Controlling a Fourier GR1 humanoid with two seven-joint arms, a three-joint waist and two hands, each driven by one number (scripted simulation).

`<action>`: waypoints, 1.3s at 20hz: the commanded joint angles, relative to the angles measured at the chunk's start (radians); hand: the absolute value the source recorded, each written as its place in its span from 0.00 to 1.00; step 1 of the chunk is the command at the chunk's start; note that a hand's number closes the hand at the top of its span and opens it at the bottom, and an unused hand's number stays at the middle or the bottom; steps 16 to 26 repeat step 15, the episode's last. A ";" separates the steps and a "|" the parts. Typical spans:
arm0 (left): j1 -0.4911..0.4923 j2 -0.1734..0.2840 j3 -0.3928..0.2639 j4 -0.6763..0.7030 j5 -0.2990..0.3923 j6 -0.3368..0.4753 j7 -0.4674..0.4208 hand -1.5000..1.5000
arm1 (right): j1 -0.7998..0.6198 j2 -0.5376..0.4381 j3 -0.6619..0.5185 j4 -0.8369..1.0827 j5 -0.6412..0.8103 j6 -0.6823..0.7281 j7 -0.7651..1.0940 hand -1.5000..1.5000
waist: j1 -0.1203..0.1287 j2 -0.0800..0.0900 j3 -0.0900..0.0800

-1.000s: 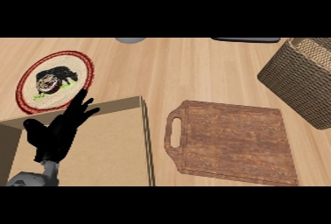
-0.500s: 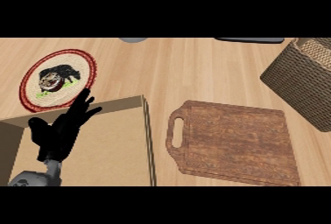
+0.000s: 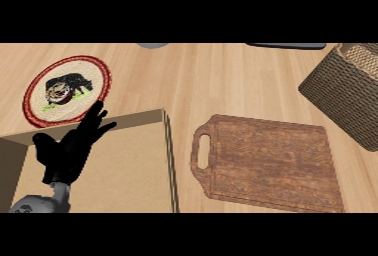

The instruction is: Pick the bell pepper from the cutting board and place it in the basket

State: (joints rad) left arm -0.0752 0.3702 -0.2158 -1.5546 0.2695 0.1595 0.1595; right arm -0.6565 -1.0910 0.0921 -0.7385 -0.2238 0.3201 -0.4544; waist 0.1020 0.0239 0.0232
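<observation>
- Head view, only one to go on: the board (image 3: 269, 165) sits near-centre to right, handle slot on its left side, and its top is bare, no pepper on it anywhere I can see
- The basket (image 3: 343, 92) is at the far right, partly cut off by the edge, and I can't see inside it, so can't say if the pepper's in there. Basically I can't tell where the pepper is
- Left hand (image 3: 70, 150) is at the near left over a cardboard box (image 3: 129, 165), fingers straight and spread, pointing up toward the far side, holding nothing. Looks like it's just resting
- Right hand doesn't show at all
- Far left there's a round woven mat with a red rim and a dark animal pictured on it, just beyond the box
- What could go wrong, my guess: with no pepper in sight there's nothing to aim a grab at, so a reach to the board would close on air. Also the basket wall stands tall right by the board's far right corner, so a low carry could clip it
</observation>
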 commanded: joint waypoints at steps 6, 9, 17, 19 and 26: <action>0.118 -0.002 -0.036 0.126 -0.010 0.008 0.091 0.50 | -0.079 0.018 -0.070 0.207 -0.034 0.069 -0.067 0.00 | -0.015 0.016 -0.017; 0.098 0.005 -0.032 0.120 -0.005 -0.007 0.097 0.50 | -0.126 -0.002 -0.092 0.275 -0.045 0.099 -0.033 0.00 | -0.004 0.024 -0.016; 0.125 -0.011 -0.043 0.107 -0.014 0.000 0.078 0.50 | -0.152 -0.057 -0.116 0.380 -0.035 0.109 -0.020 0.00 | 0.004 0.030 -0.015; 0.125 -0.011 -0.043 0.107 -0.014 0.000 0.078 0.50 | -0.152 -0.057 -0.116 0.380 -0.035 0.109 -0.020 0.00 | 0.004 0.030 -0.015; 0.125 -0.011 -0.043 0.107 -0.014 0.000 0.078 0.50 | -0.152 -0.057 -0.116 0.380 -0.035 0.109 -0.020 0.00 | 0.004 0.030 -0.015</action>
